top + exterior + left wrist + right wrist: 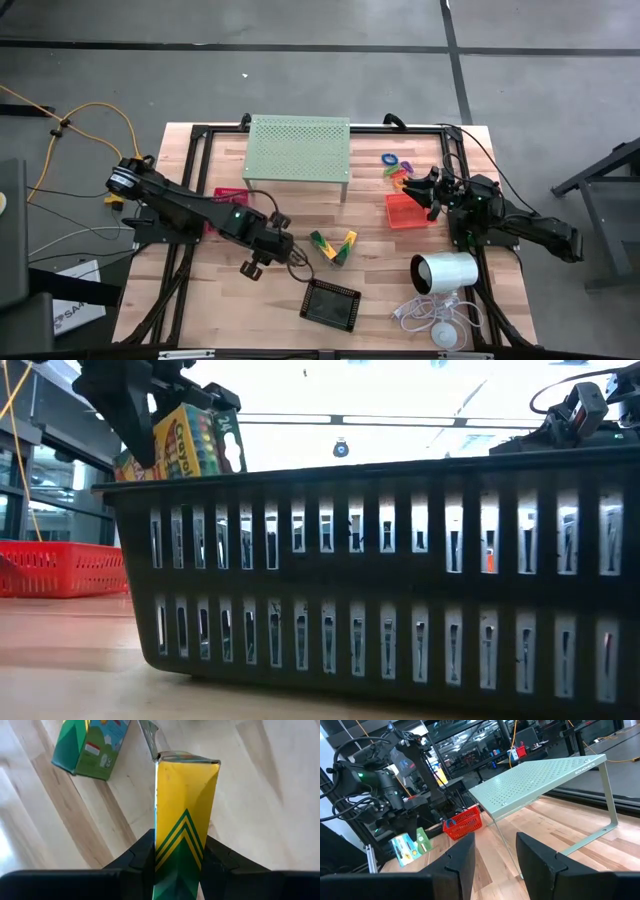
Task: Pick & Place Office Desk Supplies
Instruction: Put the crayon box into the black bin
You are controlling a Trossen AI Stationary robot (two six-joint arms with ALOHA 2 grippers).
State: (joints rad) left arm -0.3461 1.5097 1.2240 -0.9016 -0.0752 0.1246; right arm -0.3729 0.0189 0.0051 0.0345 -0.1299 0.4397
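Observation:
A yellow-and-green crayon box [186, 795] is in my left gripper [179, 851], which is shut on it above the middle of the table [290, 250]. In the low view the box [195, 435] hangs higher than the black tray's rim. Two more such boxes stand on edge on the wood beside it [347, 243]. My right gripper [495, 860] is open and level with nothing between its fingers. It is at the table's right [428, 185], by the orange-red tray [408, 212]. My left gripper pinches the crayon box at its green end [177, 870], one finger [142, 852] on each of two opposite sides. The fingers slant steeply down from above and lie along the box. The box sticks out past the fingertips toward the table, lifted clear of it.
A pale green perforated stand [298, 150] is at the far middle. A black mesh tray [330, 305] sits near the front edge and a pink-red tray [228, 194] lies partly under the left arm. Coloured rings [394, 165] lie far right. A white cylinder [445, 272] with cable is near right.

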